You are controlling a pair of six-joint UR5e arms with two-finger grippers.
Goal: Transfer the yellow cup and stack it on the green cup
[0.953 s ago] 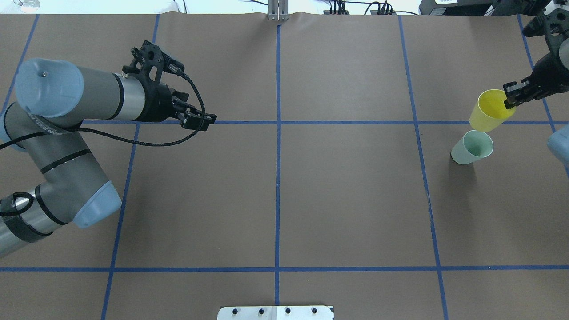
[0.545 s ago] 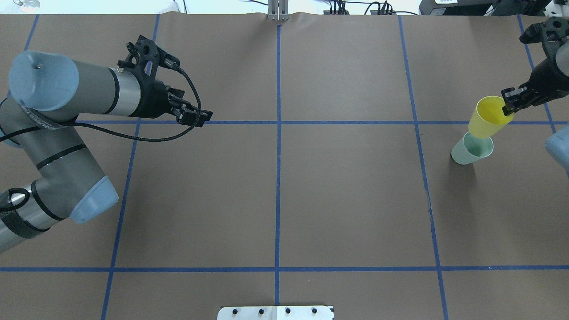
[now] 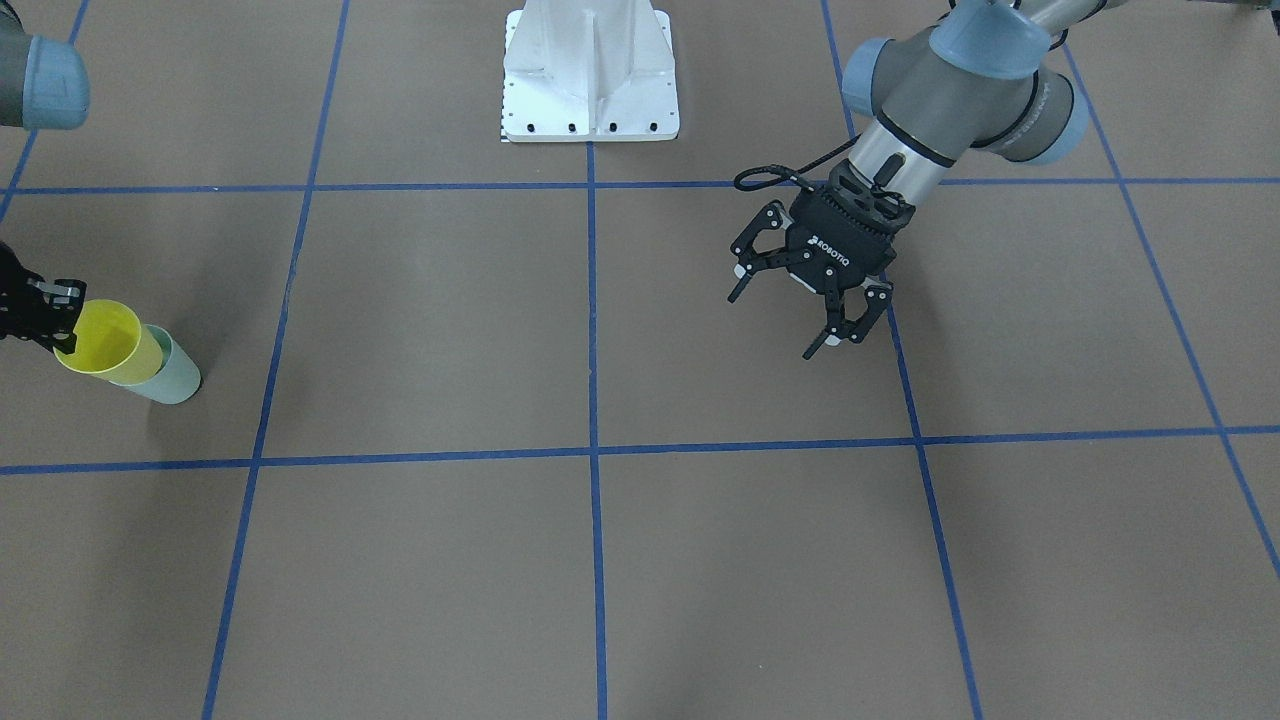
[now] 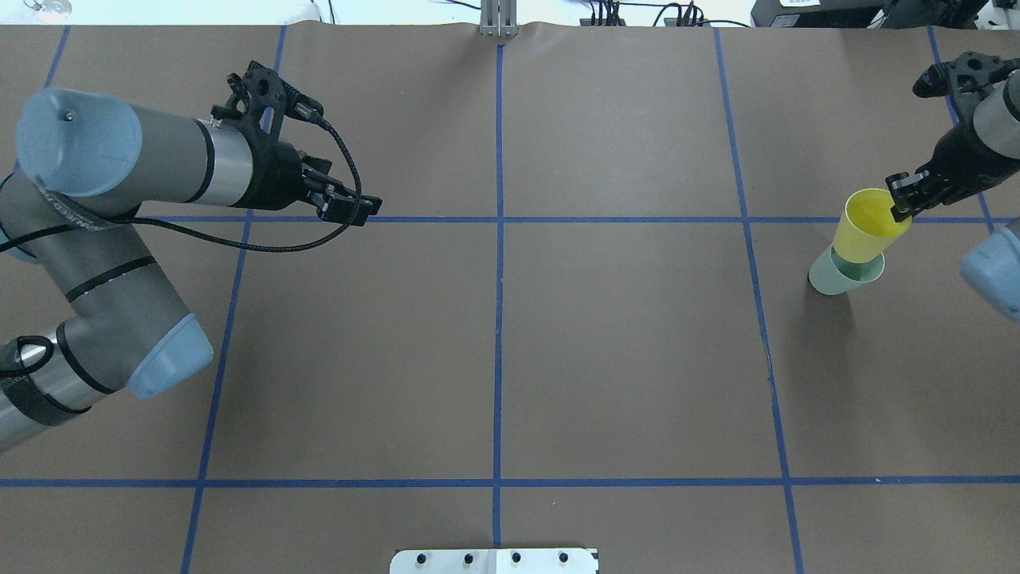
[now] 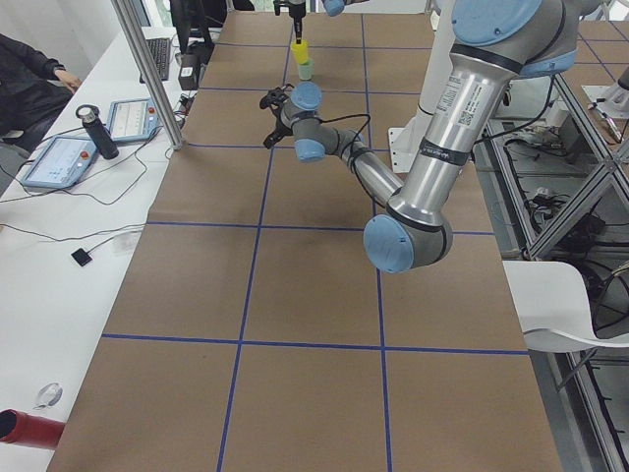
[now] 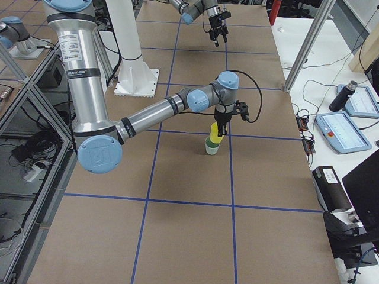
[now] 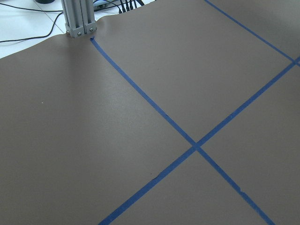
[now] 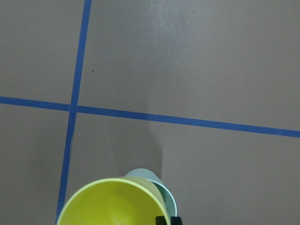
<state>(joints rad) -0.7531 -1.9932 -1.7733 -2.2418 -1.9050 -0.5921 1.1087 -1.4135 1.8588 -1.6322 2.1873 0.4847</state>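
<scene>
The yellow cup (image 4: 865,227) hangs tilted from my right gripper (image 4: 899,204), which is shut on its rim at the table's right edge. Its base sits in the mouth of the green cup (image 4: 833,277), which stands upright on the brown table. Both cups show in the front view, yellow cup (image 3: 100,340) over green cup (image 3: 176,378), with my right gripper (image 3: 58,312) at the rim. The right wrist view shows the yellow cup (image 8: 112,204) from above and the green cup's rim (image 8: 145,176) behind it. My left gripper (image 3: 770,327) is open and empty, far away above the table's left half (image 4: 355,211).
The white robot base plate (image 3: 590,80) stands at the table's near middle edge. An aluminium post (image 7: 78,18) stands at the far edge. Blue tape lines grid the brown table (image 4: 621,351). A side desk with tablets (image 6: 349,118) and a seated person (image 5: 29,84) lies beyond the far edge.
My right gripper has carried the yellow cup forward and down, from just above the green cup to its base in the green cup's mouth. The left arm has shifted slightly.
</scene>
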